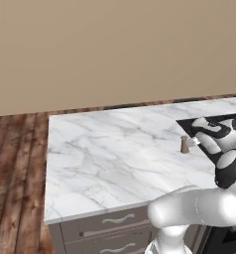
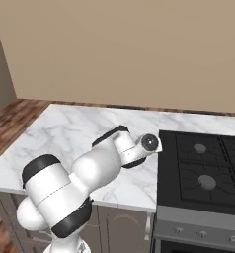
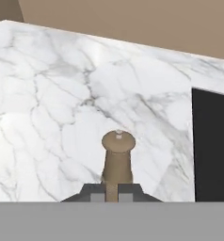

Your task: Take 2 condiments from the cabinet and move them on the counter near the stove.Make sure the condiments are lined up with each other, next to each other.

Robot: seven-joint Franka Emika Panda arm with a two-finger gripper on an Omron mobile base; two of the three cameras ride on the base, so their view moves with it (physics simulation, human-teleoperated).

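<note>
A tan wooden-looking shaker point(image 3: 117, 162) with a round knob top stands upright between my two dark fingertips point(image 3: 97, 193), and my gripper point(image 3: 112, 194) is shut on its lower body. From the left base view the shaker point(image 1: 184, 144) is on or just above the white marble counter point(image 1: 115, 144), with the gripper point(image 1: 193, 143) at its right side. It is a short way left of the black stove point(image 1: 229, 121). In the right base view my own arm hides the shaker, beside the stove point(image 2: 203, 168). The cabinet is under the counter.
Grey drawers with curved silver handles point(image 1: 115, 221) sit under the counter's front edge. Dark wood floor point(image 1: 16, 173) lies left of the counter, and a beige wall stands behind it. The oven front with knobs point(image 2: 198, 232) is below the cooktop.
</note>
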